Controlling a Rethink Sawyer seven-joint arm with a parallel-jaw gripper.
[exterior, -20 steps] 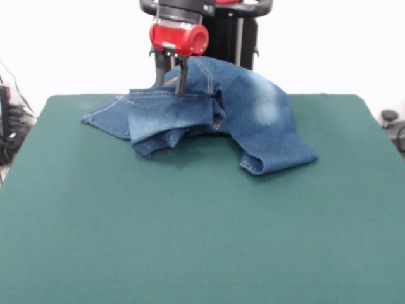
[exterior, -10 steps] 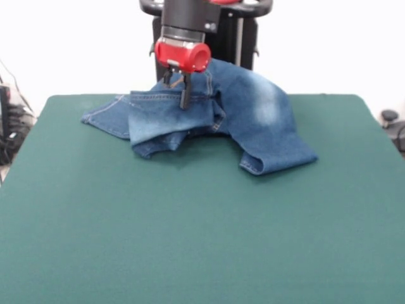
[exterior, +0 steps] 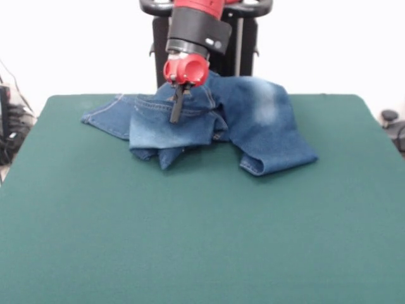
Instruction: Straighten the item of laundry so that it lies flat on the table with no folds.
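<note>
The item of laundry, small blue denim jeans [exterior: 266,120], lies crumpled at the far middle of the dark green table [exterior: 190,240]. One faded leg runs down to the right and ends in a hem. A folded flap with the waistband hangs over the left part. A narrow strip of denim reaches out to the left. My gripper [exterior: 176,109], below its red wrist, comes down at a tilt onto the top of the folded flap. Its dark fingers are pressed together with denim pinched between them.
Dark cables and gear sit past the table's left edge [exterior: 9,120]. A small dark object [exterior: 389,117] is past the right edge. The green top stretches wide in front of the jeans.
The fingers stood apart over the waistband, then shut on it. The gripper tilted and moved down and toward the camera, and the folded flap shifted with it.
</note>
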